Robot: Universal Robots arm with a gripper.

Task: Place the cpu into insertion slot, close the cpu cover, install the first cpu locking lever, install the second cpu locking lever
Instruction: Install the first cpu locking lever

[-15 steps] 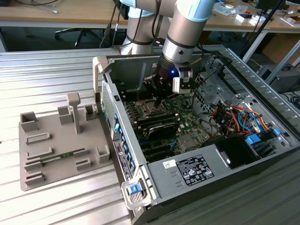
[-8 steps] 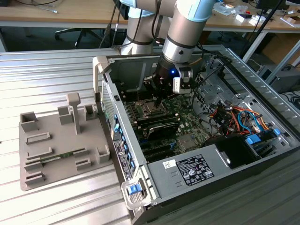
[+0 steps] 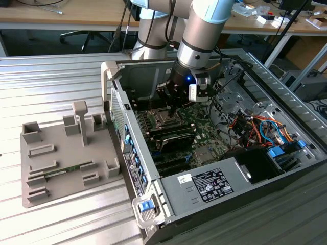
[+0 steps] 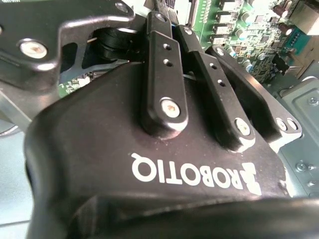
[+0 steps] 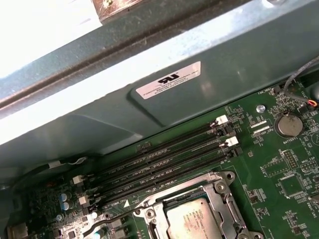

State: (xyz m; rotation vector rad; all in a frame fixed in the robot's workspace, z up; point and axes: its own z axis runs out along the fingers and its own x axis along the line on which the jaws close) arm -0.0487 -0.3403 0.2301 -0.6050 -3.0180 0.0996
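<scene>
Gripper [image 3: 174,105] lowered inside the open computer case [image 3: 265,71], just above the green motherboard [image 3: 196,133] near the case's back wall, as seen in the exterior view. Arm reaches down from above, a small blue light lit on its wrist. Second wrist view: black gripper body [image 4: 149,169] up close, 2 black finger links running away from the camera toward the board; the jaws stand closed, but fingertips hidden, so cannot tell whether they grip anything.

First wrist view: cpu [image 5: 192,219] with silver-grey top lies flat inside the insertion slot [image 5: 159,218]. Cpu cover [image 5: 219,199], a silver frame, lies down around the chip, its square hole exposing the chip's top. A thin metal locking lever [image 5: 144,199] stands raised, sticking out from the socket's corner near the memory slots. 4 long black memory slots [image 5: 164,162] sit beside the socket, between it and the grey case wall [image 5: 124,94], which carries a white label. Round coin battery [image 5: 289,124] on the board, well apart from the socket.

Exterior view: grey parts fixture [image 3: 64,153] on the ribbed metal table [image 3: 46,81], beside the case on the exterior view's left.
</scene>
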